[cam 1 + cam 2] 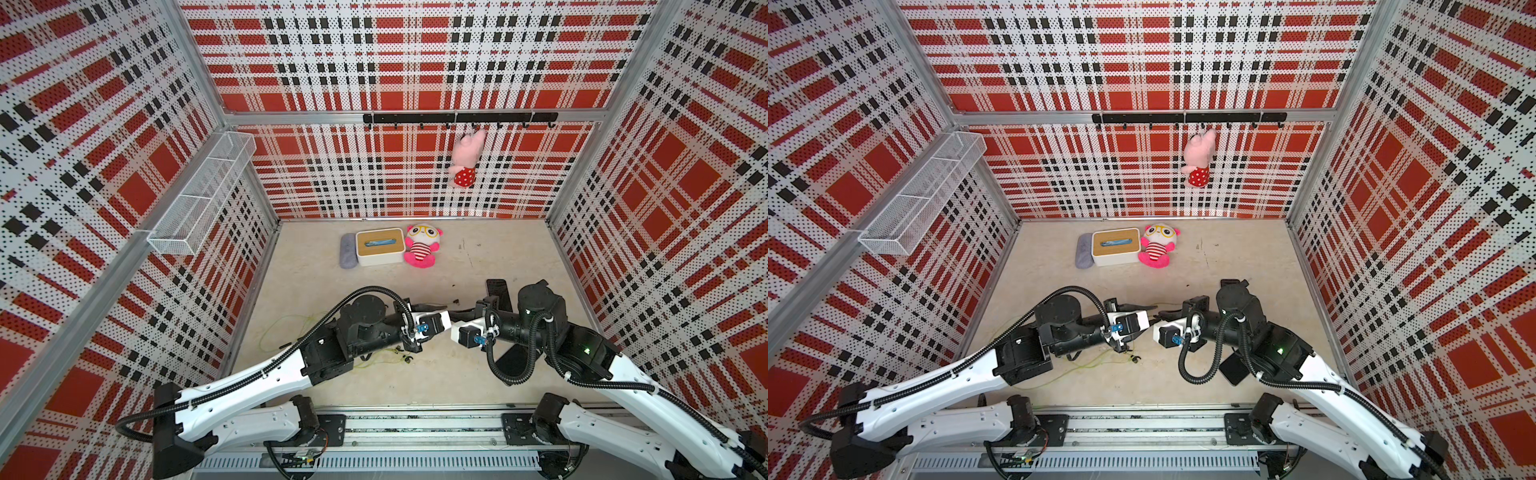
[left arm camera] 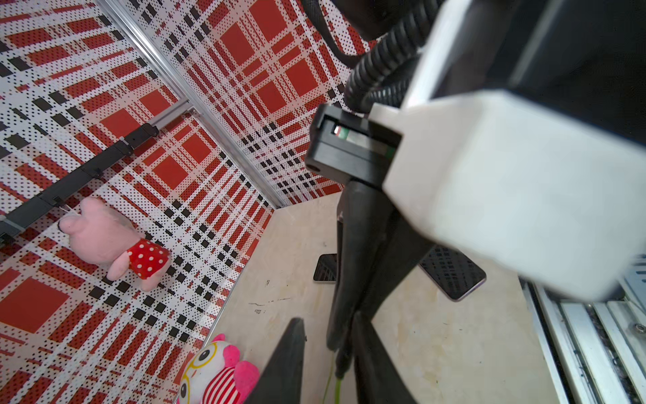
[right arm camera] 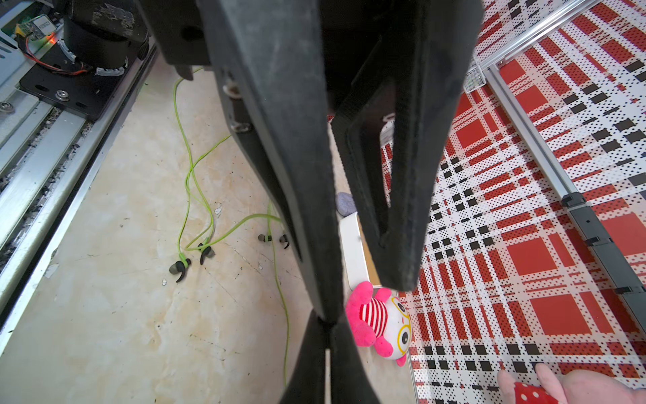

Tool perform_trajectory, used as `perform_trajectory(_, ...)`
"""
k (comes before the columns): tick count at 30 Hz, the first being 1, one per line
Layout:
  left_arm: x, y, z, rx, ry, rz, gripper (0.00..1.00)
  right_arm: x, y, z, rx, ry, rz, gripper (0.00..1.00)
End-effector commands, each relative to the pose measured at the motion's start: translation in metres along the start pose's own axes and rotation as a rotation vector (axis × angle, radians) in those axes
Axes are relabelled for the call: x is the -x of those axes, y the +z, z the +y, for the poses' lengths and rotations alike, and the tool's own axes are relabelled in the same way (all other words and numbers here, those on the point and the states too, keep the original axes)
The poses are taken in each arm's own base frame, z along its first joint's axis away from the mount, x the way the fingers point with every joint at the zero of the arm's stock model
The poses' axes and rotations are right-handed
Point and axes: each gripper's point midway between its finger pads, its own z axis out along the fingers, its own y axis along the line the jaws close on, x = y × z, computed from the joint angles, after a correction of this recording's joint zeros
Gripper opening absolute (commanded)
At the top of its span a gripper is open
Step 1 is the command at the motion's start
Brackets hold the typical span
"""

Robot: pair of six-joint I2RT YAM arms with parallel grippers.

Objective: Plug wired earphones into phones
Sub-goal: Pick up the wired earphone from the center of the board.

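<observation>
Jaws of the right gripper [image 3: 328, 337] are seen shut on an earphone cable [image 2: 336, 383], left gripper [image 2: 328, 320] jaws parted around them; other earphones [image 3: 181, 267] are strewn on the table [image 3: 105, 314], phones [image 2: 454, 276] laid nearby

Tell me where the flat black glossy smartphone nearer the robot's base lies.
In both top views the smartphone lies on the beige tabletop, right side, under the right arm's black hose loop.

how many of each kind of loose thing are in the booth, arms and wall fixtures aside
phones: 2
earphone sets: 2
plush toys: 2
white box: 1
grey pouch: 1
total: 8
</observation>
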Motion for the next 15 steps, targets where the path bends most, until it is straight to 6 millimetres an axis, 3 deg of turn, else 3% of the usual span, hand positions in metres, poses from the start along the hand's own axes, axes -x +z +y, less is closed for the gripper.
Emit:
perform_trajectory(1,0.0049,-0.0018,-0.0001,-0.012,0.023,-0.002,0.28,0.0105,-0.0025,-0.0007,-0.005,-0.036,-0.055,0.0)
perform_trajectory(9,-0.0039,-0.0016,-0.0031,-0.024,0.03,0.037,0.3,0.0135,-0.0039,-0.0021,-0.007,-0.04,-0.065,0.0)
perform_trajectory(15,-0.0018,0.0004,-0.0033,-0.028,0.028,0.028,0.23,0.0137,-0.0023,0.0012,0.009,-0.042,-0.073,0.0)
